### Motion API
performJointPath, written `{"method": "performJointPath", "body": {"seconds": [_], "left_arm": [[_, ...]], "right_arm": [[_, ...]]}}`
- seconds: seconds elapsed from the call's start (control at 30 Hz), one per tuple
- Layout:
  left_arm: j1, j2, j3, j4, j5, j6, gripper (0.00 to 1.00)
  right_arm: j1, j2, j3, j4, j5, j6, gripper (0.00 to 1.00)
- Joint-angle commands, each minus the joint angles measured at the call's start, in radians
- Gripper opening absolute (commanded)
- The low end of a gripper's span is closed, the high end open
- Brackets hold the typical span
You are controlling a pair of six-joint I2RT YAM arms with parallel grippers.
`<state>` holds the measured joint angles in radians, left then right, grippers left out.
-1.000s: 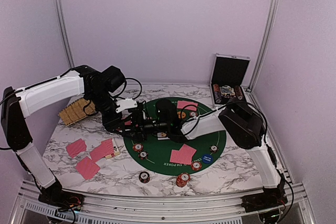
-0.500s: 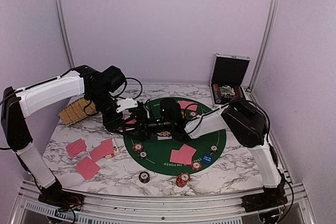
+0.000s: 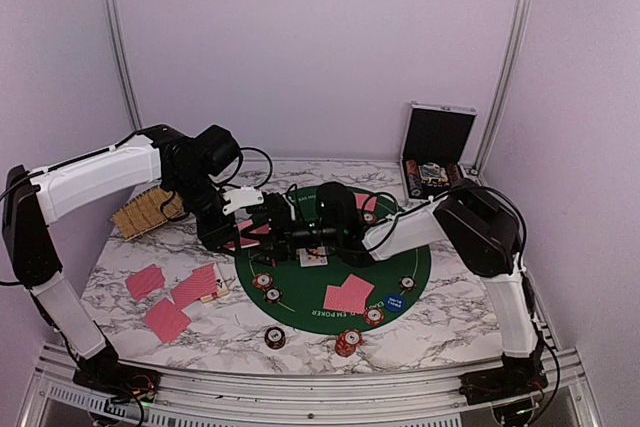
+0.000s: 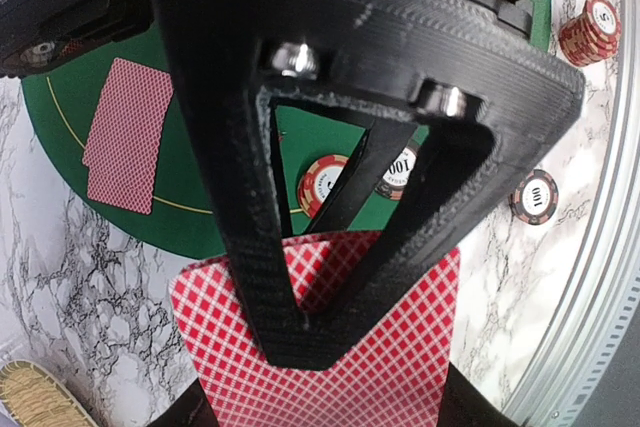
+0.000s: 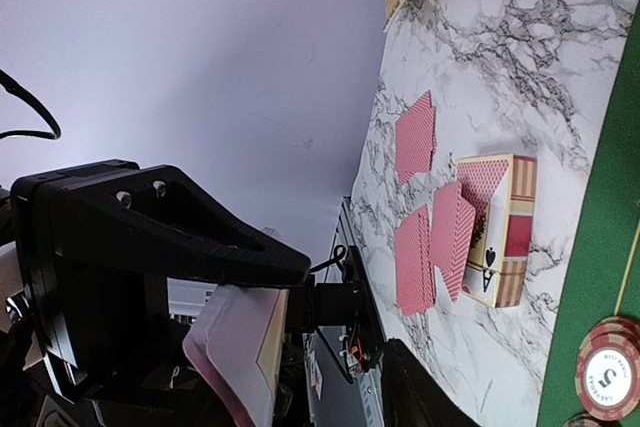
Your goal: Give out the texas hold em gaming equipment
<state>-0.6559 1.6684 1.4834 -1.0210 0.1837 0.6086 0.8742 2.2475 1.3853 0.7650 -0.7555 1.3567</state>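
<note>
Blocking your overhead view, both arms meet over the mat's left edge; left gripper (image 4: pixel 345 342) pinches a red-backed card (image 4: pixel 330 347), right gripper (image 5: pixel 250 317) is closing on cards (image 5: pixel 245 352); chip (image 4: pixel 399 169) reads "100"

Plain lilac walls (image 3: pixel 310 47) enclose a white marble-patterned table (image 3: pixel 440 322). Two silver metal posts (image 3: pixel 512 57) rise at the back corners. The light is soft and even.

The top view looks down from behind the arms; both close wrist views share the green mat (image 3: pixel 340 277).
</note>
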Motion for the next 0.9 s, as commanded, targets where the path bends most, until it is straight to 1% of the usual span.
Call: {"method": "performJointPath", "body": {"seconds": [0.0, 0.3, 0.4, 0.53, 0.67, 0.87], "left_arm": [[-0.002, -0.016, -0.003, -0.036, 0.026, 0.001, 0.59], [-0.002, -0.022, -0.01, -0.037, 0.025, 0.003, 0.59], [-0.002, -0.022, -0.01, -0.036, 0.025, 0.002, 0.59], [-0.002, -0.018, -0.008, -0.037, 0.026, 0.0, 0.59], [-0.002, -0.015, -0.005, -0.036, 0.026, -0.001, 0.59], [-0.002, -0.012, -0.003, -0.036, 0.026, -0.004, 0.59]], "right_arm": [[-0.043, -0.025, -0.033, -0.074, 0.038, -0.029, 0.44], [-0.064, -0.069, -0.057, -0.1, 0.044, -0.063, 0.41], [-0.063, -0.074, -0.063, -0.057, 0.038, -0.047, 0.42], [-0.043, -0.051, -0.04, 0.042, 0.002, 0.006, 0.45], [-0.009, -0.024, 0.015, 0.041, -0.029, 0.003, 0.5], [0.015, 0.021, 0.035, 0.061, -0.039, 0.038, 0.51]]}}
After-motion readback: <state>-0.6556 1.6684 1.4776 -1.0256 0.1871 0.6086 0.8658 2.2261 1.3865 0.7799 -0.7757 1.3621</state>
